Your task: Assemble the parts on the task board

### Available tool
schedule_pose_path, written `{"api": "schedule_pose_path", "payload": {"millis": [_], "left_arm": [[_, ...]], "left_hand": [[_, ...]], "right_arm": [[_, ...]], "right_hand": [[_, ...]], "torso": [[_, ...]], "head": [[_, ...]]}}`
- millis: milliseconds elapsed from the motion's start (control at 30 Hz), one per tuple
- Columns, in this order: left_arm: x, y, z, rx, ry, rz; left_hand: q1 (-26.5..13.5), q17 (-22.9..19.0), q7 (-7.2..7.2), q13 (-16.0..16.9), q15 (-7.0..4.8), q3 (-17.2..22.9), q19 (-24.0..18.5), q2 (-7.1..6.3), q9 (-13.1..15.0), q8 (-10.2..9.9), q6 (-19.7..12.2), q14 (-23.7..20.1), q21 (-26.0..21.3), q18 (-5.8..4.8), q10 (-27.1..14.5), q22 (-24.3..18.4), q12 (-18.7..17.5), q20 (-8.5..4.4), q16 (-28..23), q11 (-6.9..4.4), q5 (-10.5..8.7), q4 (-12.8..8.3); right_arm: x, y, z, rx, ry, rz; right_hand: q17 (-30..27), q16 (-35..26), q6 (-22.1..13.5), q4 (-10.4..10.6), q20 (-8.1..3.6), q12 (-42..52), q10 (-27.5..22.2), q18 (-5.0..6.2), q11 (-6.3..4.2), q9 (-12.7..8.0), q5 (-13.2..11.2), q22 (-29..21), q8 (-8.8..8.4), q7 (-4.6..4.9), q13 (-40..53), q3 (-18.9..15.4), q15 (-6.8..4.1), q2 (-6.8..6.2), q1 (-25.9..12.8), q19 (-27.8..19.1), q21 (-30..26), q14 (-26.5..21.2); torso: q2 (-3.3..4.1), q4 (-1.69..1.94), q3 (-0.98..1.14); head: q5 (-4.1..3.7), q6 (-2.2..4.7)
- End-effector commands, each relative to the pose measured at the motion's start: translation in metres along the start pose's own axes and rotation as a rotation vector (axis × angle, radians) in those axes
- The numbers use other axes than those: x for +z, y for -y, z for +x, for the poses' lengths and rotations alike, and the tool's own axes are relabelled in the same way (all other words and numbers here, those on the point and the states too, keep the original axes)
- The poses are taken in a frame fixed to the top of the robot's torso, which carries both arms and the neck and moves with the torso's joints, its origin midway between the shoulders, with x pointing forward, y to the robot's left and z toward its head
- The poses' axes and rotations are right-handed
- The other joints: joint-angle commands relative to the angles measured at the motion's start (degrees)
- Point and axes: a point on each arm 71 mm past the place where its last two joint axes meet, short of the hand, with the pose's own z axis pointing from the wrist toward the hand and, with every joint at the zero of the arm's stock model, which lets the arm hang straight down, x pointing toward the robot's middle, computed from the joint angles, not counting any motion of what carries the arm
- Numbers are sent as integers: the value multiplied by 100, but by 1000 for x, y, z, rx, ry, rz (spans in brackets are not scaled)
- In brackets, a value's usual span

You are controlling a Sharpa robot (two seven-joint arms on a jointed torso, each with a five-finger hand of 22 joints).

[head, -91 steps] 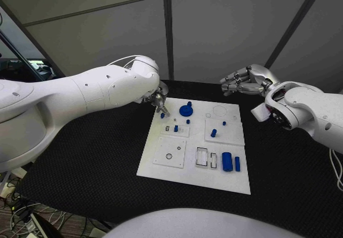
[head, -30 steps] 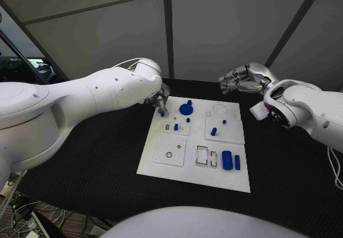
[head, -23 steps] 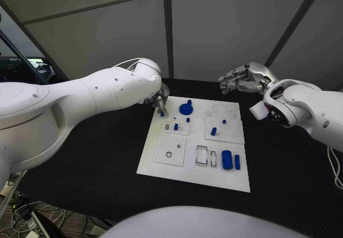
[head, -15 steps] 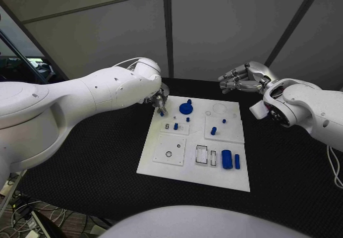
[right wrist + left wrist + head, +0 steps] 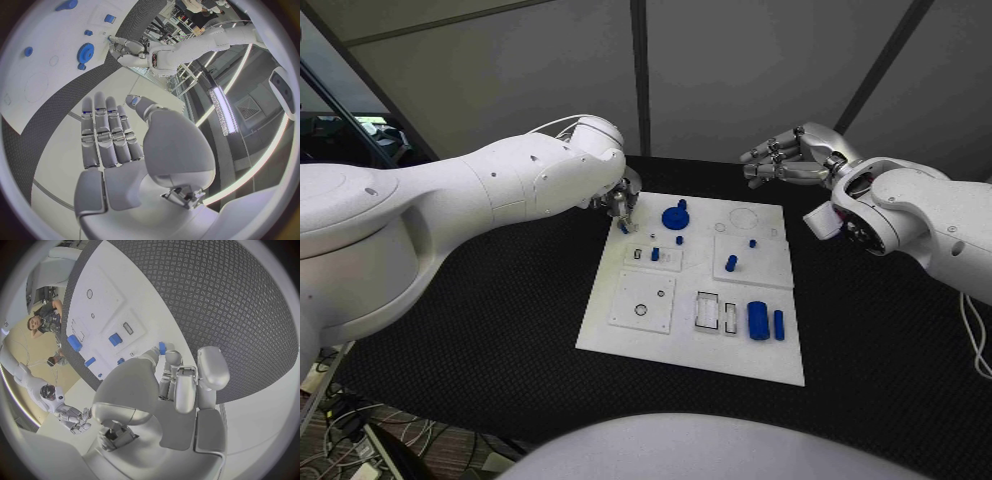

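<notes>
Head view is showing the left robot hand [image 5: 620, 208] reaching down at the far left corner of the task board [image 5: 661, 340], its fingertips pinching a small blue part [image 5: 627, 229] that is sitting just above or on the board; whether the part is touching the plate is hard to tell. In the left wrist view the same robot hand [image 5: 178, 385] is curling its fingers around that blue piece [image 5: 162, 347] at the fingertips, most of the piece being hidden by them.

The right robot hand [image 5: 788, 160] is hovering over the black surface [image 5: 473, 330] beyond the board's far right corner, holding nothing; in the right wrist view its fingers [image 5: 103, 132] are lying straight and side by side, released, with the thumb standing apart.

Outward from the left robot hand, a blue gear [image 5: 676, 218] is lying on the board, a short blue peg [image 5: 655, 256] is standing beside small rectangular slots, and another blue peg [image 5: 730, 264] is standing on the right inset plate. Nearer the robot, a thick blue cylinder [image 5: 757, 321] and a thinner blue bar [image 5: 777, 323] are lying side by side, just beside two dark-rimmed rectangular slots [image 5: 717, 314]. A ring-shaped recess [image 5: 640, 310] is showing on the near left plate.

No writing or brand mark is readable on the board or parts; the small markings are too fine to make out.
</notes>
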Motion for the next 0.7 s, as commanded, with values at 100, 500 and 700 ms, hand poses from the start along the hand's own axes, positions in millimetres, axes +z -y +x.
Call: {"api": "schedule_pose_path", "payload": {"millis": [100,500,700], "left_arm": [[0,2,3,-33,-41,55],[-6,-6,7,-184,-32,101],[-15,-11,11,-283,-3,110]], "left_hand": [[186,1214,-5,-19,-32,634,-34,74,100,12,-2,433,-21,-630,8,886,-79,-33,-16,-59,18,-262],[-379,1226,-6,-6,-26,1756,-27,-183,427,223,-76,440,41,-639,82,895,-115,-21,-10,-39,-4,-556],[-481,1220,-6,-37,-29,1884,-15,-200,481,269,-81,439,73,-643,82,901,-130,-21,-13,-41,-6,-591]], "right_arm": [[0,-2,0,1,-7,-10],[0,0,-2,0,-7,-2],[-2,2,-4,-14,-4,1]], "right_hand": [[-7,-2,3,2,-13,34,-8,12,-13,1,19,-8,25,-7,-6,31,-35,21,17,41,-34,15],[-7,-2,3,2,-13,34,-8,12,-13,1,19,-8,25,-7,-6,31,-35,21,17,41,-34,15],[-8,-2,3,4,-12,38,-8,12,-14,1,19,-9,28,-7,-8,29,-36,19,12,43,-37,16]], "torso": [[1,0,3],[-9,18,6],[-14,35,10]], "head": [[7,-6],[-8,-25],[-18,-39]]}}
